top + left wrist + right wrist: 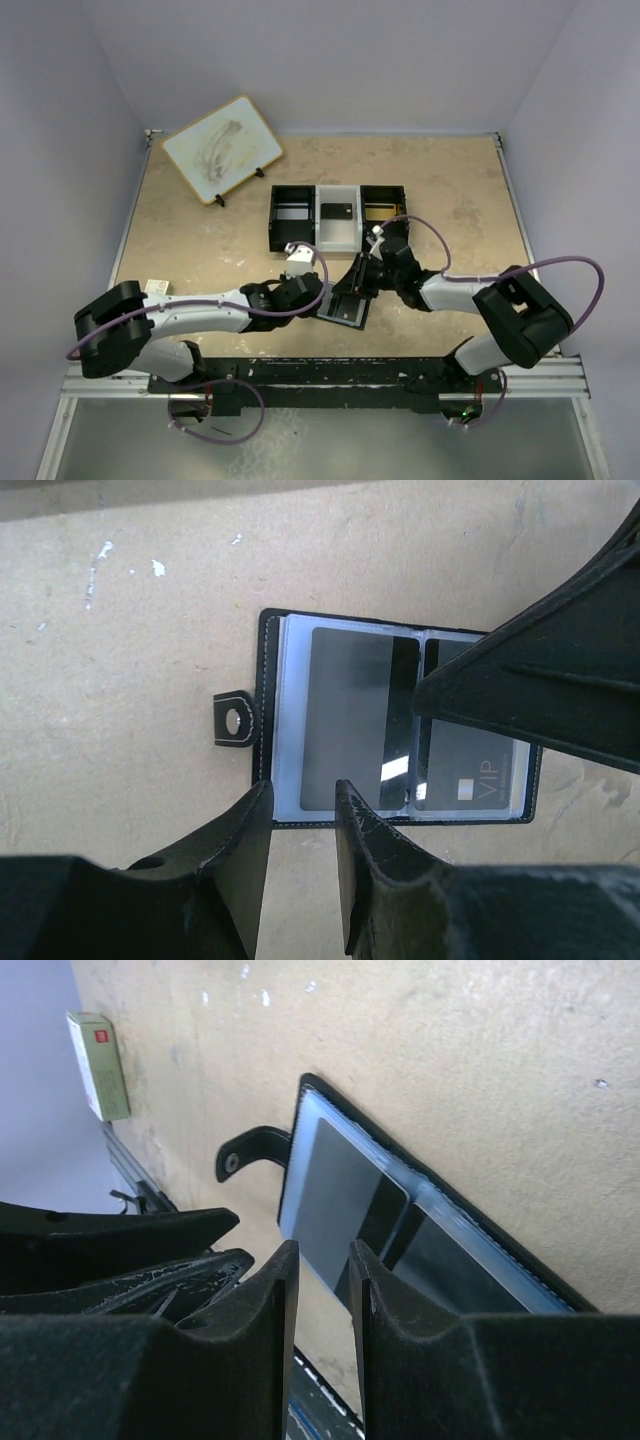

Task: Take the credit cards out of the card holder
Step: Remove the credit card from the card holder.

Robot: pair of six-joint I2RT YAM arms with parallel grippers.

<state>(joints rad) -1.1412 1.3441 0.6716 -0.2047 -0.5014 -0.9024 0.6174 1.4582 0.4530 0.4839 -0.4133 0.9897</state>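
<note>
The card holder [349, 311] lies open and flat on the table, pale blue-grey inside, its snap tab [232, 720] sticking out to the side. Two credit cards sit in its clear sleeves: a grey one with a dark stripe [345, 715] and a dark one marked VIP [470, 772]. My left gripper [303, 802] is open at the holder's near edge, with nothing between its fingers. My right gripper [323, 1260] is open too, low over the other half of the holder. One right finger [545, 680] hides part of the VIP card.
A black-and-white three-compartment tray [275, 215] stands behind the holder, with a dark flat rectangle [335, 211] in its white middle compartment. A small whiteboard [222, 148] leans at the back left. A white-and-red little box [157, 287] lies at the left edge.
</note>
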